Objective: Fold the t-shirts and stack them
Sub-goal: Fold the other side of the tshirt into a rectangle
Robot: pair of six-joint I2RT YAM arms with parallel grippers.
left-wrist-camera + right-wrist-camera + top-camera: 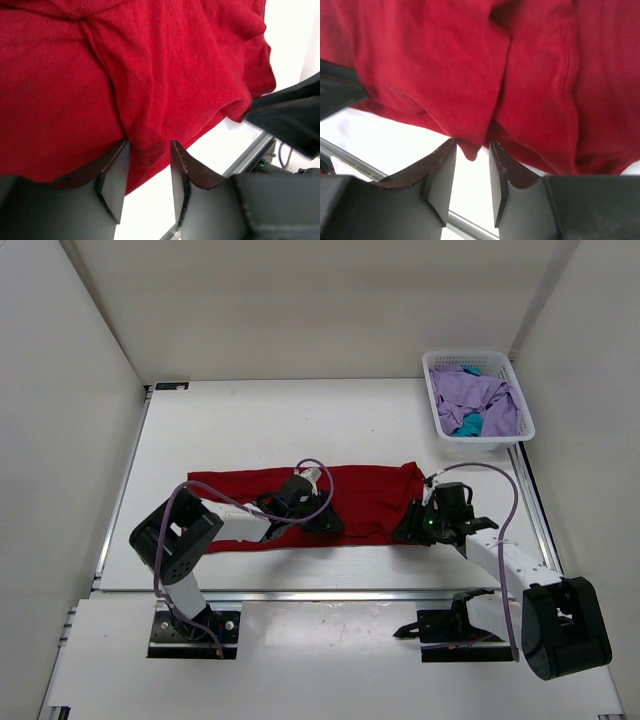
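The red shirt (pixel 370 495) lies across the middle of the desk (pixel 250 430) as a long, bunched strip, with its near hem towards the arms. The basket (pixel 478 358) of other clothes sits well apart at the far right corner.

The left end effector (pixel 318 518) is low over the near hem around the middle of the strip. In its wrist view the fingers (pixel 115 175) are spread, with the stitched hem lying just between their tips and bare desk showing through the gap below. The right end effector (pixel 415 525) is at the shirt's right end. It is also spread, with only a small pointed corner of cloth (pixel 470 150) reaching between the fingers.

The weakest point looks like the right side. If the fingers close on so little cloth, the corner is likely to slip out once it is pulled, and the fold would collapse at that end.

On the left, the cloth is creased into several layers at the hem. A shallow bite may catch only the top layer, so the layers would peel apart when lifted instead of moving together.

Both grips also sit on the right half of the strip. The left part is therefore unsupported, and it could drag, twist or stay behind, leaving a crooked fold
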